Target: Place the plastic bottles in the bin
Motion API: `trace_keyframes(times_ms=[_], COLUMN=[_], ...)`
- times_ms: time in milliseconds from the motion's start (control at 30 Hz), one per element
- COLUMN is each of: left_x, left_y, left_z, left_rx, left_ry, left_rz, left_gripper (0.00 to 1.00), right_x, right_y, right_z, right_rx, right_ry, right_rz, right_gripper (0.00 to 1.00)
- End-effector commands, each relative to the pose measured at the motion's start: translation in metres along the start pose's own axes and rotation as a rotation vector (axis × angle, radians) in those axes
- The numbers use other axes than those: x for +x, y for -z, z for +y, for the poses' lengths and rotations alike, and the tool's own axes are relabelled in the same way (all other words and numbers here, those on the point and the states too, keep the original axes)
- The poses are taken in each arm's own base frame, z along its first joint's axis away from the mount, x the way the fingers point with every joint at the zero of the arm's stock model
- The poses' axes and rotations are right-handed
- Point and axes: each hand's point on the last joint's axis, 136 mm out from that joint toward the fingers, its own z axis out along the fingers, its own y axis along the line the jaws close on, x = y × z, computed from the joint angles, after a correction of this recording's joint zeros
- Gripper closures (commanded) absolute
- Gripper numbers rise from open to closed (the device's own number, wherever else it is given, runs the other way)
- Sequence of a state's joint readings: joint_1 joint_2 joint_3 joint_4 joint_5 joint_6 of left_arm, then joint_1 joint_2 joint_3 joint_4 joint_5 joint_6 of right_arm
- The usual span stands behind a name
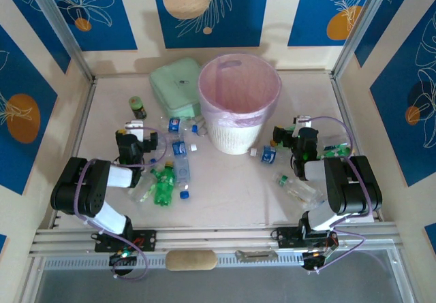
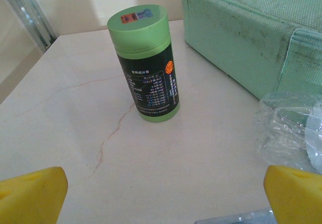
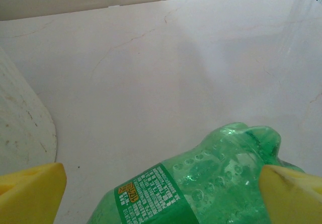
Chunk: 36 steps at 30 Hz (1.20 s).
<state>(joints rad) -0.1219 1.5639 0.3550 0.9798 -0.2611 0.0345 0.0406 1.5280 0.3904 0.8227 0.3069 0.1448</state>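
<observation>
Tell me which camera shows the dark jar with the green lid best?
The left wrist view: the jar stands upright, close up, label visible. The overhead view shows the jar tiny, left of the mint-green box.

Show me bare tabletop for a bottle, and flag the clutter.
Bare: the near-centre strip between the left green bottle and the right clear bottle, in front of the bin; also the far right corner beside the bin. Crowded: the clear bottles between left claw and bin.

I see a pale, stone-look worktop (image 1: 231, 187) with thin reddish veins, softly lit. Cream walls (image 1: 272, 17) with blue leaf-print panels (image 1: 211, 10) close its far edge and both sides. Metal posts (image 1: 60, 27) rise at the far corners.
</observation>
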Motion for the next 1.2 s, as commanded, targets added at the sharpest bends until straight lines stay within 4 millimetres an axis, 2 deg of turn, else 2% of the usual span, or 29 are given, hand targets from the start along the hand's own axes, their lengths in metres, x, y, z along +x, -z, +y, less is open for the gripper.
trace_keyframes(times_ms=[0, 100, 200, 333, 400, 500, 567, 700, 867, 1000, 1100, 1167], left_x=[0.000, -0.003, -0.015, -0.042, -0.061, -0.083, -0.091, -0.099, -0.102, -0.099, -0.095, -0.090], left_y=[-0.001, 0.000, 0.007, 0.022, 0.030, 0.037, 0.039, 0.045, 0.056, 0.064, 0.070, 0.073], left_z=[0.001, 0.002, 0.006, 0.015, 0.014, 0.003, -0.006, -0.024, -0.046, -0.072, -0.095, -0.110], left_rx=[0.012, 0.007, -0.013, -0.067, -0.054, 0.021, 0.069, 0.149, 0.242, 0.339, 0.398, 0.432], left_ry=[0.008, 0.003, 0.003, 0.003, 0.059, 0.170, 0.228, 0.307, 0.423, 0.456, 0.450, 0.440], left_rz=[-0.001, -0.010, -0.012, -0.017, -0.051, -0.085, -0.072, -0.040, -0.009, 0.043, 0.073, 0.092], left_gripper=[0.00, 0.00, 0.00, 0.00, 0.00, 0.00, 0.00, 0.00, 0.00, 0.00, 0.00, 0.00], right_x=[-0.010, -0.013, -0.015, -0.015, -0.016, -0.028, -0.043, -0.067, -0.072, -0.067, -0.063, -0.058], right_y=[0.000, 0.004, 0.009, 0.019, 0.022, 0.030, 0.038, 0.051, 0.067, 0.078, 0.081, 0.080], right_z=[0.001, 0.000, 0.004, 0.009, 0.015, 0.017, 0.016, -0.015, -0.035, -0.030, -0.014, -0.003], right_rx=[-0.006, 0.018, 0.011, 0.007, -0.005, 0.040, 0.049, 0.118, 0.167, 0.140, 0.083, 0.052], right_ry=[-0.003, 0.001, 0.022, 0.052, 0.077, 0.107, 0.092, -0.126, -0.394, -0.540, -0.615, -0.640], right_rz=[-0.035, -0.039, -0.076, -0.137, -0.155, -0.167, -0.124, 0.002, 0.151, 0.365, 0.513, 0.584], right_gripper=[0.01, 0.01, 0.00, 0.00, 0.00, 0.00, 0.00, 0.01, 0.00, 0.02, 0.05, 0.10])
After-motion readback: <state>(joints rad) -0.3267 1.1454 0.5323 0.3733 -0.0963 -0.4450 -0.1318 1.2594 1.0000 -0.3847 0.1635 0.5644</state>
